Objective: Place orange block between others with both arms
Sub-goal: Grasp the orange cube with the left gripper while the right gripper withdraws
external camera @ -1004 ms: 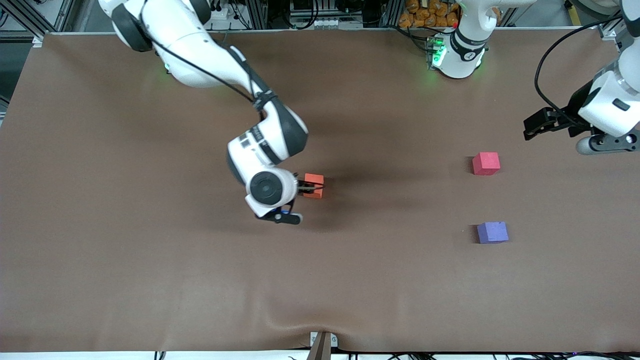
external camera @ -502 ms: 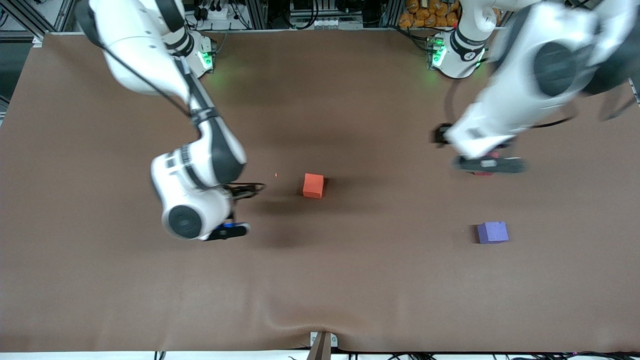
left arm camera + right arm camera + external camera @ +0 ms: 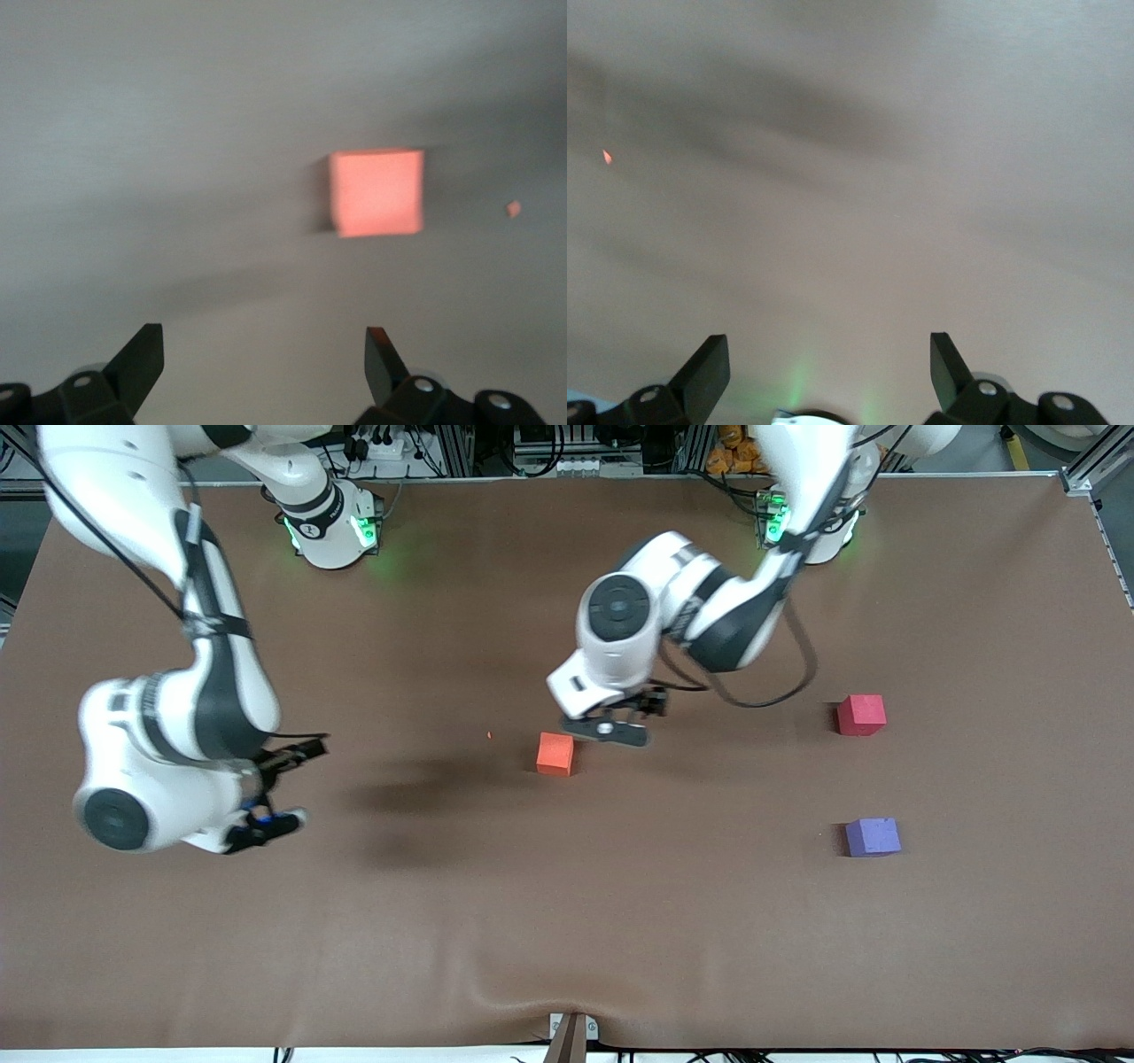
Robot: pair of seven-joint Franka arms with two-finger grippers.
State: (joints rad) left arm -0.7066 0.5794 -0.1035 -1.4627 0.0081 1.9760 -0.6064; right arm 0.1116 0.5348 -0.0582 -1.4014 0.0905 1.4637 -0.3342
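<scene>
1. Toward the right arm's end of the table (image 3: 567,921), the right arm hangs in the air, its big white wrist low over the brown mat. The right gripper (image 3: 282,784) is over bare mat, well apart from every cube. Its wrist view shows the two black fingers (image 3: 709,367) spread wide with nothing between them, and the gripper (image 3: 828,367) looks down on empty brown cloth.
2. A tiny orange crumb (image 3: 489,735) lies on the mat between that gripper and the middle of the table; it also shows as a speck in the right wrist view (image 3: 606,157).
3. The orange block (image 3: 555,753) sits flat on the mat near the middle of the table, free of both grippers.
4. The left arm reaches in from its base across the middle. The left gripper (image 3: 611,722) is up in the air just beside the orange block, toward the left arm's end. Its fingers (image 3: 142,359) are released and wide apart, holding nothing; in the left wrist view the block (image 3: 376,192) lies ahead of the gripper (image 3: 264,359), not between the tips.
5. Toward the left arm's end stand the red-pink cube (image 3: 861,715) and the purple-blue cube (image 3: 873,837), well apart from the orange block. The purple-blue one is nearer the front camera, with bare mat between them.
</scene>
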